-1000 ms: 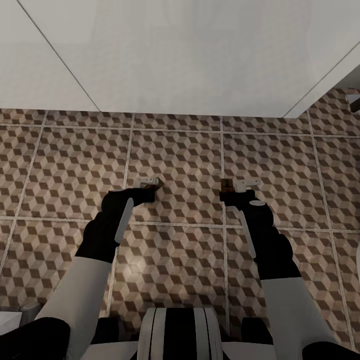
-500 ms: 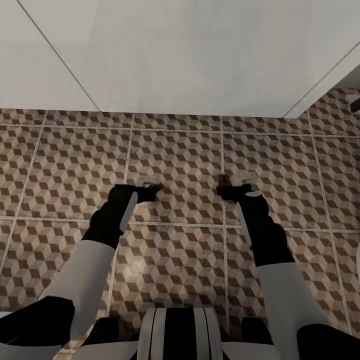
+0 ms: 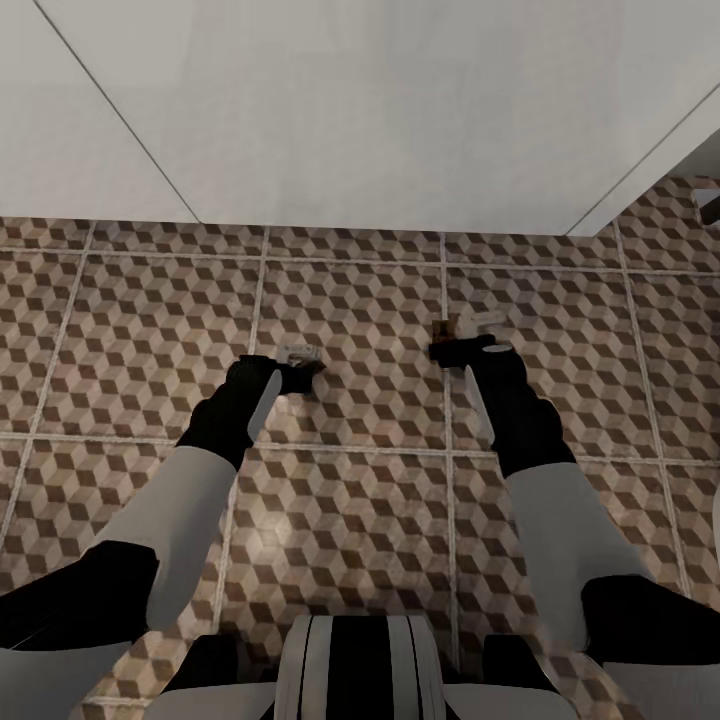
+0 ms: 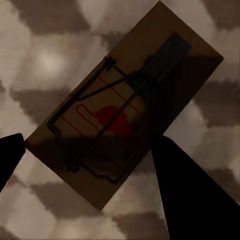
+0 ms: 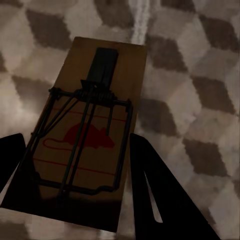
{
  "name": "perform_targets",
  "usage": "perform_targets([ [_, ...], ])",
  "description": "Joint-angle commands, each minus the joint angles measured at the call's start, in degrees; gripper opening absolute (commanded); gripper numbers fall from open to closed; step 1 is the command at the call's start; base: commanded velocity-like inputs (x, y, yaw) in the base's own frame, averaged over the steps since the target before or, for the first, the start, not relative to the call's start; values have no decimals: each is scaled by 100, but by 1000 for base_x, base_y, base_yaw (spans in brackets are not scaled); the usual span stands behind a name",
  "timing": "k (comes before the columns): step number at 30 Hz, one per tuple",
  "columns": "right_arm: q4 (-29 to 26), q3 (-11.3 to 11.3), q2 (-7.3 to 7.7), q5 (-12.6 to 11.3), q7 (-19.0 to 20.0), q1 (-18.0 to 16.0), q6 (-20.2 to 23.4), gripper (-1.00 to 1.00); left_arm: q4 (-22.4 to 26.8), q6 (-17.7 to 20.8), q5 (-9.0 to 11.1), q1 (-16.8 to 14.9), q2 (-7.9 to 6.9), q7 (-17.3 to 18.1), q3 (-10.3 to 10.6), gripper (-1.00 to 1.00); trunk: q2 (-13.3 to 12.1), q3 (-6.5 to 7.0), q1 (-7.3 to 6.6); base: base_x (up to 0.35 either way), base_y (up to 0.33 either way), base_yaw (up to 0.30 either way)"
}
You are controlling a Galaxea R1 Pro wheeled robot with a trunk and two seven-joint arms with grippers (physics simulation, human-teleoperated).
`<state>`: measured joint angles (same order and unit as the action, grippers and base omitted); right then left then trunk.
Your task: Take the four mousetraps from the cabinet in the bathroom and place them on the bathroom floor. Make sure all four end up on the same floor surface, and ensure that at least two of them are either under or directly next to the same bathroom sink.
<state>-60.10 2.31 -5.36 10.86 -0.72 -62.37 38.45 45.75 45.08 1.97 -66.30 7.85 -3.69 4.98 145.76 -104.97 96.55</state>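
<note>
Both arms reach down over the bathroom floor (image 3: 360, 300) of cube-pattern tiles. My left gripper (image 3: 300, 362) is shut on a brown mousetrap (image 4: 125, 110) with a wire spring and a red mark, held just above the tiles between the dark fingers (image 4: 195, 200). My right gripper (image 3: 462, 335) is shut on a second mousetrap (image 5: 90, 135), whose brown edge (image 3: 440, 328) peeks out beside a grout line. In the right wrist view one of the fingers (image 5: 160, 200) hugs the trap's long side. The cabinet is out of view, and I cannot make out a sink.
A large white panelled surface (image 3: 360, 110) rises straight ahead where the tiles end. It turns a corner at the right (image 3: 575, 232), with more tiled floor beyond. My white and black trunk (image 3: 355, 665) is at the near edge.
Both arms have stretched forward, away from my trunk, each carrying its mousetrap. The right gripper has travelled further than the left.
</note>
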Motion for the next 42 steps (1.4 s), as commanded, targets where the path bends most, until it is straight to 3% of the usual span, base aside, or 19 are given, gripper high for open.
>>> perform_targets([
  [1,180,6,0,3,-2,-115,-48,-100,-4,23,23,-37,-2,-42,12,-100,1,-3,-1,0,0,0],
  [7,994,6,-5,3,2,-474,-569,-100,-26,19,23,-248,-6,-76,12,-100,1,-3,-1,0,0,0],
  [17,1193,6,-69,3,2,-571,-661,-100,41,20,23,-459,-32,-80,-4,-100,1,-3,-1,0,0,0],
  [23,1457,6,-96,3,2,-866,-663,-100,125,30,23,-633,-36,-87,-6,-100,1,-3,-1,0,0,0],
  [29,1677,6,-224,10,1,-1135,-663,-100,111,35,23,-849,-30,-95,-8,-100,1,-3,-1,0,0,0],
  [39,1781,9,-255,12,2,-1188,-772,-100,-381,20,23,-994,-36,-149,-12,-100,1,-3,-1,0,0,0],
  [42,1784,136,-257,12,2,-1190,-845,-100,-587,-25,23,-997,-38,-162,-9,-100,1,-3,-1,0,0,0],
])
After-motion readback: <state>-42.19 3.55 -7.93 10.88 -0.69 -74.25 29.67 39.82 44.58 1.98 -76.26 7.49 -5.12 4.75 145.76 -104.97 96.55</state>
